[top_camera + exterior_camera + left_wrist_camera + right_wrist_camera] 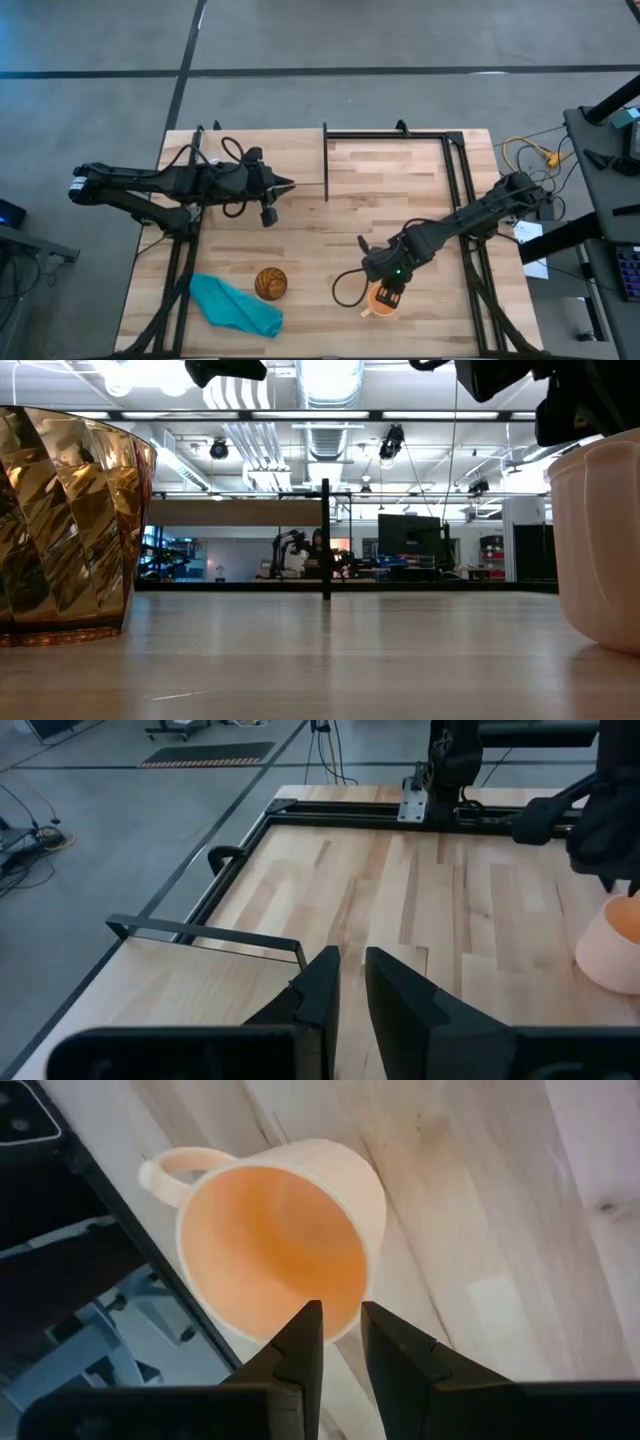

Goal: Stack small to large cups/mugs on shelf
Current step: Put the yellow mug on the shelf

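The orange mug (383,300) stands upright near the table's near edge, right of centre; it fills the right wrist view (280,1240), with its handle (165,1172) on the side away from the fingers. My right gripper (388,290) is above it, part open. The amber-brown tumbler (270,284) stands on its base to the mug's left, and looms large in the low view (65,530). The small clear cup is not in view. The wooden shelf (400,170) with its thin black divider (326,165) lies toward the far edge. My left gripper (285,185) hovers shut left of the divider. My right gripper is poised over the orange mug's rim (345,1315), on the side opposite the handle. Both fingers are still above the mug's rim. The fingers come from above, pointing down. The mug stands upright with its base (600,640) on the table.
A teal cloth (235,305) lies crumpled at the near left, beside the tumbler. Black frame rails (455,190) run along the shelf's right and far sides. Bare wood lies between the mug and the shelf. Cables and equipment sit beyond the table's right edge.
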Robot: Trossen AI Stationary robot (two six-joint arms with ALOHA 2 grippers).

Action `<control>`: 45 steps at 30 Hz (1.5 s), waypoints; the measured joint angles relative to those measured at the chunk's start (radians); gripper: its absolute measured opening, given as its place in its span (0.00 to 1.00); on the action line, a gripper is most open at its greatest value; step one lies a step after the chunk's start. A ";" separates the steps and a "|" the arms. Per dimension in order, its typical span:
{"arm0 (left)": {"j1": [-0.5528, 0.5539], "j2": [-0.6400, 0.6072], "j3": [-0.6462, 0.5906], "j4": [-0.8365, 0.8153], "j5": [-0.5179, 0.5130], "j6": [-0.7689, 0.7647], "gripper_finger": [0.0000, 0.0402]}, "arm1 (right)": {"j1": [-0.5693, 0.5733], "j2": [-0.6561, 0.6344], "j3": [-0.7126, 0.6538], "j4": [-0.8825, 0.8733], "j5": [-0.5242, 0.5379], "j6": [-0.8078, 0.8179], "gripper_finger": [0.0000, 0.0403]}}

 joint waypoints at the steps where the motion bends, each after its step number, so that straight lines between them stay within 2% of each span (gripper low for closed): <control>1: 0.000 0.000 0.000 0.000 0.000 0.000 0.10 | 0.000 0.002 0.000 0.001 0.000 0.007 0.17; 13: -0.016 0.001 0.004 0.061 0.004 -0.001 0.10 | -0.001 0.068 -0.001 -0.014 0.002 -0.023 0.17; 21: -0.021 0.002 0.031 0.084 0.005 0.002 0.10 | -0.002 0.070 -0.002 -0.034 0.080 -0.017 0.17; 33: -0.021 0.002 0.032 0.083 0.004 0.005 0.10 | -0.003 0.132 -0.003 -0.027 0.081 -0.024 0.17; 37: -0.021 0.001 0.037 0.082 0.004 0.009 0.10 | -0.019 0.135 -0.002 -0.028 0.080 -0.019 0.13; 41: -0.021 -0.007 0.037 0.076 0.004 0.009 0.10 | -0.051 0.122 0.019 -0.031 0.081 -0.020 0.04; 45: -0.021 -0.017 0.037 0.075 0.004 0.009 0.10 | -0.098 0.109 0.044 -0.033 0.082 -0.022 0.03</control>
